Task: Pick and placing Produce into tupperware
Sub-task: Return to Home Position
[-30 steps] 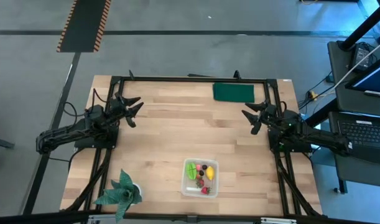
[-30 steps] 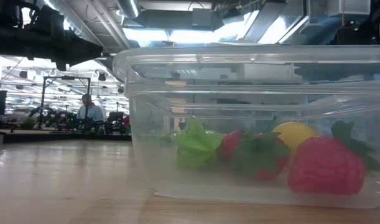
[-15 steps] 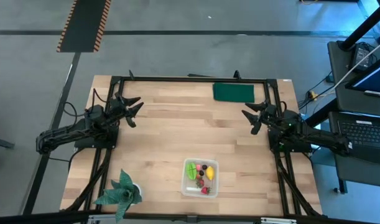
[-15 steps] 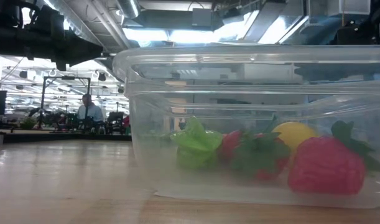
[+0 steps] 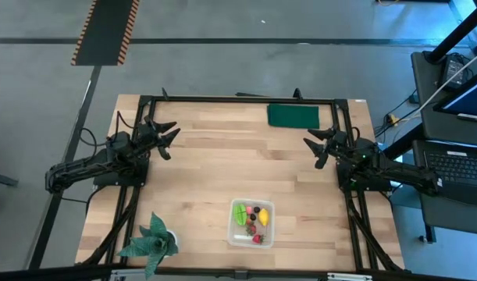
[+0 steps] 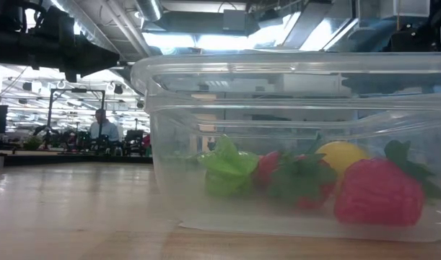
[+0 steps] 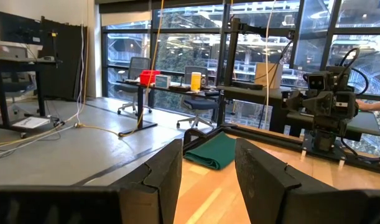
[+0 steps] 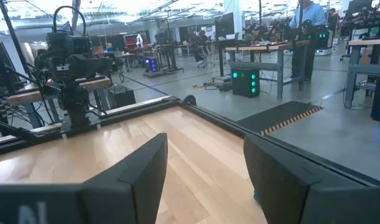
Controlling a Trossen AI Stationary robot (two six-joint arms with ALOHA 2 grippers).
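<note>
Several pieces of produce lie inside the tupperware (image 5: 250, 202), which sits on the wooden table (image 5: 222, 172) near one long edge. Within its clear walls I see a light green piece (image 5: 240, 212) on the left, a yellow lemon (image 5: 263, 216) on the right, tiny dark berries (image 5: 254, 209) between them, and a red strawberry (image 5: 258, 239) at the wall nearest the table edge. From table height, a second red berry with green leaves (image 6: 296, 180) shows between the green piece and the lemon.

Both of my grippers are well apart from the tupperware and hold nothing. My left gripper (image 5: 169, 139) hangs off to the tupperware's left, fingers (image 7: 165, 180) partly open. My right gripper (image 5: 311, 151) hangs off to its right, fingers (image 8: 134, 180) likewise parted. The two point toward each other across the table.

Beyond the grippers from the tupperware, a dark green pad (image 5: 293, 115) lies at the opposite edge. A teal leafy plant (image 5: 152, 242) stands left of the tupperware, near the same edge. Behind the tupperware, far off in the room, a person (image 6: 101, 128) shows.
</note>
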